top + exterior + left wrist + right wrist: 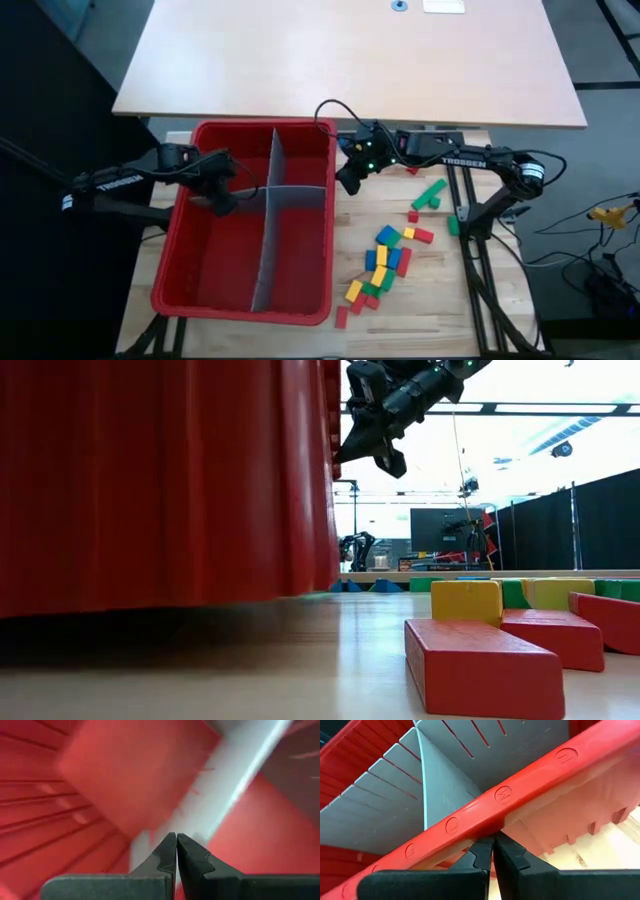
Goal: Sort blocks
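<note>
The blocks [388, 262] lie scattered lower right of the bin [200, 290] (light, stiff, best pinched across their narrow sides), while left gripper [222, 200] and right gripper [350, 180] hover closed, empty.

High view: overhead, slanting down on the table [500, 310], taking in the red bin [205, 300], the blocks [385, 262] and both arms. Low view: at table-top level, very close to the bin wall [150, 480] on the left and the nearest blocks [480, 665] on the right, facing the room beyond. Left wrist view: close inside the bin [100, 775], facing a grey divider [240, 785]. Right wrist view: tight against the bin rim [505, 795]. All four views share the bin.
</note>
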`<action>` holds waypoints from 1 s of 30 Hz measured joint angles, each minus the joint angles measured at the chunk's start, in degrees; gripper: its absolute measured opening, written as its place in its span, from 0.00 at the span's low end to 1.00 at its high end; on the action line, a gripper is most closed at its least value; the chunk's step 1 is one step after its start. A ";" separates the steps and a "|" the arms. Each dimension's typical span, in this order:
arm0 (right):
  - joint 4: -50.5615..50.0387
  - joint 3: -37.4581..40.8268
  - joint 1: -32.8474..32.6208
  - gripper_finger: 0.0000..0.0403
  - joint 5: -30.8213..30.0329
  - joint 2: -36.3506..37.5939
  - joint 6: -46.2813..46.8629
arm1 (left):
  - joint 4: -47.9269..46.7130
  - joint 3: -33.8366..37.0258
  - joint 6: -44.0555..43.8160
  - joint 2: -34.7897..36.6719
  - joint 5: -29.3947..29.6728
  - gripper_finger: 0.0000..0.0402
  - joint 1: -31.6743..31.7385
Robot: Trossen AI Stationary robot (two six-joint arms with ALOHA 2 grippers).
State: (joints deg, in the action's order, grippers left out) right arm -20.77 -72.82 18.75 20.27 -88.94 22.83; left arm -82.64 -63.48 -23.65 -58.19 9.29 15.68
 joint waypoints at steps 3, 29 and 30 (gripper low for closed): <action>-0.31 0.00 -0.25 0.00 -0.37 0.10 0.04 | 0.18 0.01 0.16 -0.04 2.52 0.00 0.09; -1.36 0.25 -1.31 0.00 -0.31 0.85 -1.30 | -4.31 -16.70 2.21 -0.08 -5.68 0.00 -0.16; -1.36 0.26 -1.30 0.00 -0.31 0.85 -1.47 | -6.18 -17.17 2.23 -0.18 -7.50 0.00 -0.24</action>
State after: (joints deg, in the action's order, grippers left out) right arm -22.13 -72.55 17.45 19.97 -88.09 21.36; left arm -88.82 -80.65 -21.42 -58.38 1.79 15.43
